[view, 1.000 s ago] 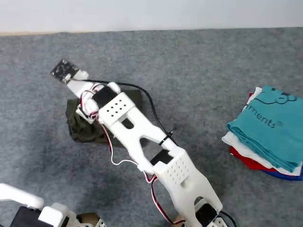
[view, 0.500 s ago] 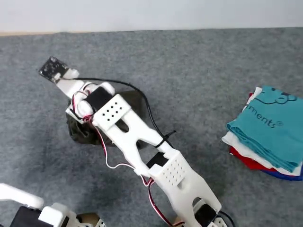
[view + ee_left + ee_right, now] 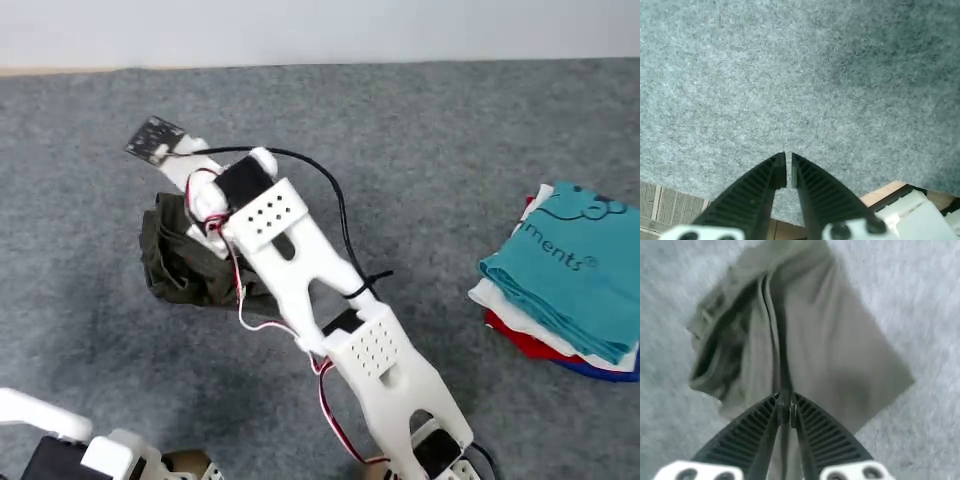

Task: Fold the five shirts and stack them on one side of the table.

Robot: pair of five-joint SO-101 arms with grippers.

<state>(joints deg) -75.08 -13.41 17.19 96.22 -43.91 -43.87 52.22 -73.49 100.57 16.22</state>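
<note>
Left gripper (image 3: 788, 161): above bare grey worktop (image 3: 790, 75) by its near edge; jaws together, nothing between them.
Olive shirt (image 3: 175, 265): left-centre of the worktop, bunched and part-folded, loose layers gaping on one side.
Right gripper (image 3: 785, 407): over the olive shirt; jaws shut and empty, above its cloth.
Handling, olive shirt: judged light, limp, not fragile and not slippery; likely to sag and unfold from a single pinch. Better taken at a hem or corner, through all layers, than at a mid-panel ridge.
Stack (image 3: 570, 290): right edge of the worktop; folded shirts, teal on top, then white, red and blue.
</note>
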